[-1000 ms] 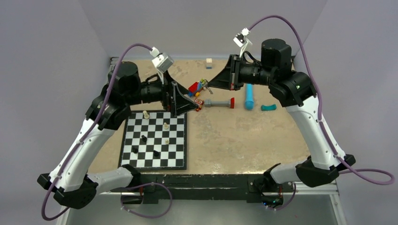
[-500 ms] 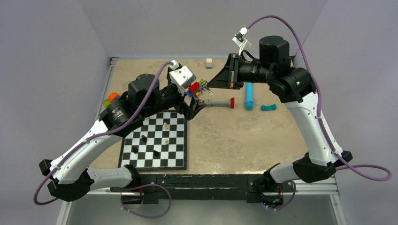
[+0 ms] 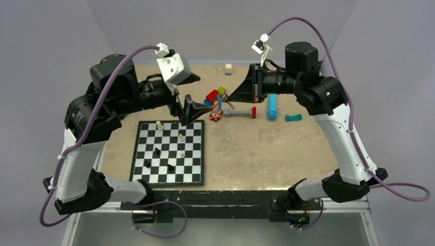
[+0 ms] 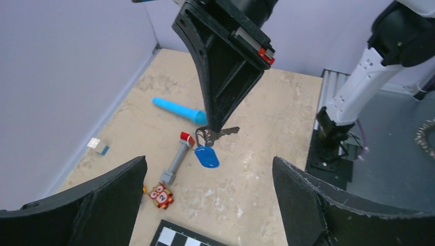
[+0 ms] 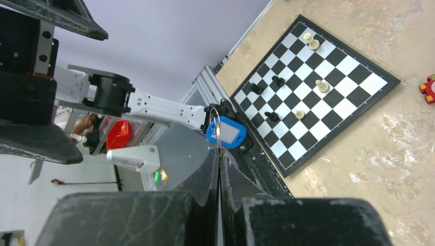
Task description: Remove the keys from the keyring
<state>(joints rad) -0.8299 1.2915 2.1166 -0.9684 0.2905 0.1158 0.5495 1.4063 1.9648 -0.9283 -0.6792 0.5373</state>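
My right gripper is shut on the keyring and holds it above the table. In the left wrist view its fingertips pinch the thin metal ring. The blue tag hangs below, and a silvery key sticks out sideways. In the right wrist view the tag, blue with a pale centre, sits just past the closed fingertips; the key is hidden there. My left gripper is open and empty, facing the keyring from the left a short way off; its fingers frame the left wrist view.
A grey bar with a red end, a light-blue cylinder and a teal piece lie behind. An owl toy and coloured bricks lie under the grippers. A chessboard with several pieces is front left.
My left arm has lifted and drawn back from its low forward lean; its open gripper now points at the keyring. My right gripper has kept its hold and barely moved.
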